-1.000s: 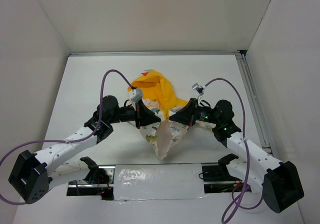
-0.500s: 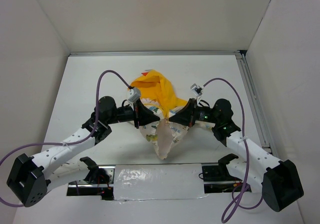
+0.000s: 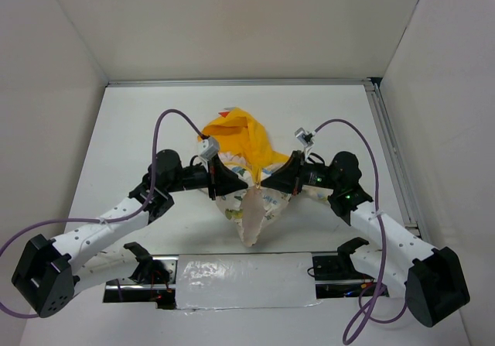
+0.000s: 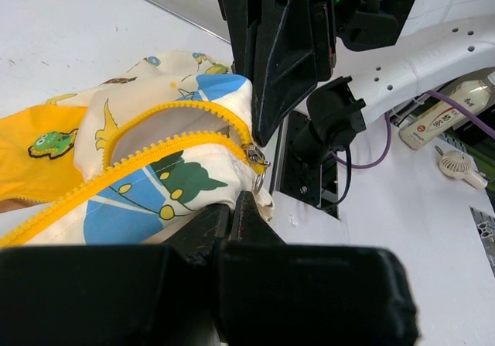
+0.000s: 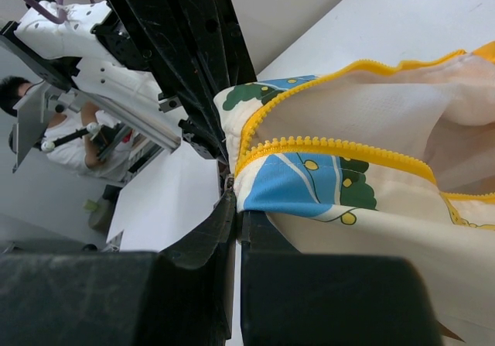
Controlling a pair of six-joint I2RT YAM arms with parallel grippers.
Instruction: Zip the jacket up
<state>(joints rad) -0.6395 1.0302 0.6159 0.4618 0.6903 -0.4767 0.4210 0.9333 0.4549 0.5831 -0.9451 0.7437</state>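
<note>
Clamping the cream animal-print jacket (image 3: 252, 216) beside its yellow zipper (image 4: 155, 149) are left tool (image 3: 245, 182) and right tool (image 3: 265, 182).

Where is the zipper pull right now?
In the left wrist view the zipper pull hangs at the end of the yellow teeth on the jacket's bunched edge, just above the left gripper's shut jaws and beside the right gripper.

Bright, even overhead light (blurry wrist-view foregrounds)
</note>
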